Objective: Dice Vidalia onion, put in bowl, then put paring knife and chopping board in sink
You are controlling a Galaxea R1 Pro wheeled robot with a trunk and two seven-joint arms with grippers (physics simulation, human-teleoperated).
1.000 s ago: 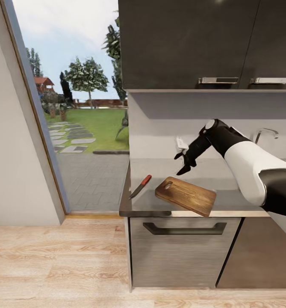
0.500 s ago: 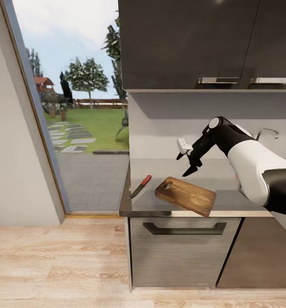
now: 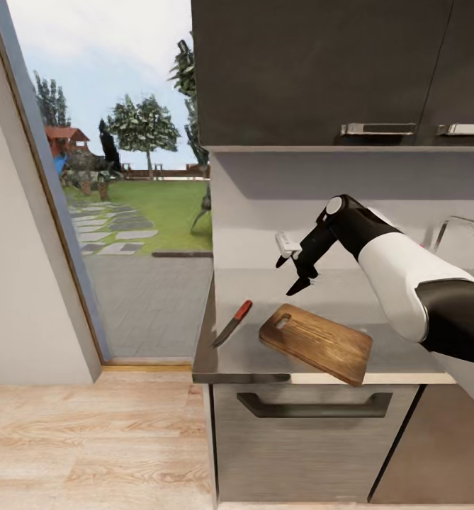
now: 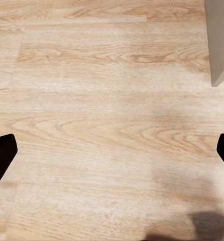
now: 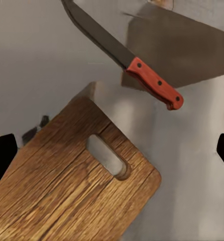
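The countertop [image 3: 265,354] carries the chopping board [image 3: 317,341] at its front edge, one corner overhanging, probably staged for dicing. Just beside it lies the paring knife [image 3: 232,323], apart from the board. The right gripper [image 3: 295,272] hovers above them, jaws spread and empty; the left gripper's [image 4: 112,150] fingers stand wide apart over wooden floor.

Your right gripper [image 3: 295,273] hangs with its fingers spread in open air above the countertop [image 3: 399,340], clear of the wall behind and of the upper cabinets [image 3: 322,71] overhead. Below it, the chopping board [image 3: 317,342] lies at an angle near the front edge, one corner jutting past that edge. The paring knife [image 3: 233,322] lies apart from the board toward the countertop's left end, with a bare strip between them. Right of the board the surface is bare. Under your left gripper [image 4: 112,155], fingers spread, you have open wooden floor [image 4: 102,100].
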